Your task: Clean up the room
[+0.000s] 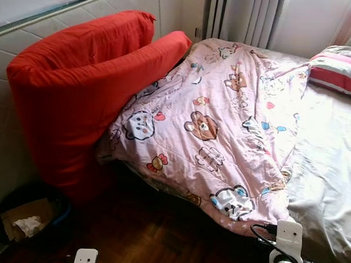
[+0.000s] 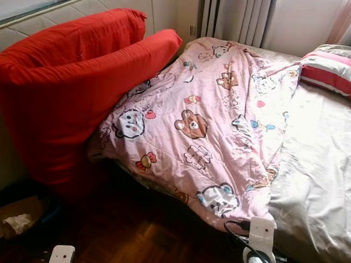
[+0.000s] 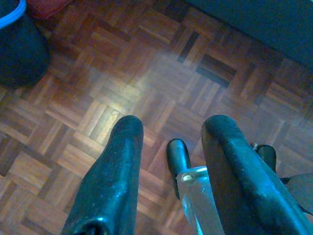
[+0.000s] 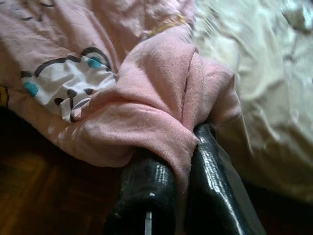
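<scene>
A pink quilt (image 1: 222,122) printed with cartoon bears lies crumpled across the bed, its lower corner hanging over the near edge. My right gripper (image 4: 178,147) is shut on that corner, and pink cloth (image 4: 156,103) is bunched between and over the black fingers. The right arm (image 1: 288,244) shows at the bed's near edge, just below the corner. My left gripper (image 3: 173,125) hangs open over the parquet floor (image 3: 122,73) with nothing between its fingers.
One big red cushion (image 1: 84,87), folded double, leans against the padded wall left of the bed. A striped pillow (image 1: 338,69) lies at the far right on the beige sheet (image 1: 325,161). A dark bin (image 1: 29,218) holding cardboard and paper stands on the floor at lower left.
</scene>
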Available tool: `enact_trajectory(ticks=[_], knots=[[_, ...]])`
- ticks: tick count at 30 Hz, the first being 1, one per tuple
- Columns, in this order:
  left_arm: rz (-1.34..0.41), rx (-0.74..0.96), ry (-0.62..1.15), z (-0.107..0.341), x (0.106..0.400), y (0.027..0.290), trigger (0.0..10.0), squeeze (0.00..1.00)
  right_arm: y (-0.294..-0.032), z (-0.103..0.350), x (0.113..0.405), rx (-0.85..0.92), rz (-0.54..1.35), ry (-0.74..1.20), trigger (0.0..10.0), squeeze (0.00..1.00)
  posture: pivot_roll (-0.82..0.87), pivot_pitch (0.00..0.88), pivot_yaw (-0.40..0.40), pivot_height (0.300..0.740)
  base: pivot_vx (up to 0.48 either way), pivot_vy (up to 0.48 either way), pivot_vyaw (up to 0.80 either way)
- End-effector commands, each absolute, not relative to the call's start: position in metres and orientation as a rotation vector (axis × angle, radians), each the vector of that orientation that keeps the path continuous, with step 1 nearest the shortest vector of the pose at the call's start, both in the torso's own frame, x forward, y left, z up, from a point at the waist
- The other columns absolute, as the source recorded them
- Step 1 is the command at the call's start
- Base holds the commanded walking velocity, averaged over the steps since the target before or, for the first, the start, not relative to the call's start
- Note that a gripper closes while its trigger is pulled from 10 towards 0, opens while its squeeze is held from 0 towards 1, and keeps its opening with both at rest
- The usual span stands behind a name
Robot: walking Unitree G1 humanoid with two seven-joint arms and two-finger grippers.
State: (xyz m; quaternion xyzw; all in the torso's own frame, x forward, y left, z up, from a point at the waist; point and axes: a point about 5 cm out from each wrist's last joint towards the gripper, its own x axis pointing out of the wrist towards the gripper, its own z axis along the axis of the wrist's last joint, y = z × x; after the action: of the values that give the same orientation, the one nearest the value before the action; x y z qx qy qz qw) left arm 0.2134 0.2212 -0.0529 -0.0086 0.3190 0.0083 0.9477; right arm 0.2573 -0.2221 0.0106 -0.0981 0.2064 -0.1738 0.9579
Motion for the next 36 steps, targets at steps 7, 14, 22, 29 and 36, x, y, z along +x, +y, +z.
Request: enact_trajectory(ticks=[7, 14, 22, 29, 36], knots=[[-0.007, -0.004, 0.718, -0.062, 0.202, 0.217, 10.0, 0.0, -0.224, 0.0, 0.245, -0.219, -0.344, 0.469, 10.0, 1.0, 0.0, 0.198, 0.026, 0.74, 0.0, 0.0, 0.0], [-0.007, -0.004, 0.729, -0.064, 0.2, 0.215, 10.0, 0.0, -0.223, 0.016, 0.252, -0.183, -0.374, 0.354, 10.0, 1.0, 0.0, 0.198, 0.027, 0.74, 0.0, 0.0, 0.0], [-0.007, -0.005, 0.738, -0.065, 0.198, 0.216, 10.0, 0.0, -0.24, 0.018, 0.24, -0.083, -0.587, 0.334, 10.0, 1.0, 0.0, 0.198, 0.027, 0.74, 0.0, 0.0, 0.0], [-0.001, -0.006, 0.744, -0.065, 0.197, 0.217, 10.0, 0.0, -0.248, 0.002, 0.226, 0.058, -0.696, 0.422, 10.0, 1.0, 0.0, 0.198, 0.026, 0.74, 0.0, 0.0, 0.0], [0.0, -0.006, 0.753, -0.066, 0.196, 0.216, 10.0, 0.0, -0.227, -0.009, 0.235, 0.113, -0.498, 0.468, 10.0, 0.35, 0.0, 0.195, 0.027, 0.74, 0.0, 0.0, 0.0]])
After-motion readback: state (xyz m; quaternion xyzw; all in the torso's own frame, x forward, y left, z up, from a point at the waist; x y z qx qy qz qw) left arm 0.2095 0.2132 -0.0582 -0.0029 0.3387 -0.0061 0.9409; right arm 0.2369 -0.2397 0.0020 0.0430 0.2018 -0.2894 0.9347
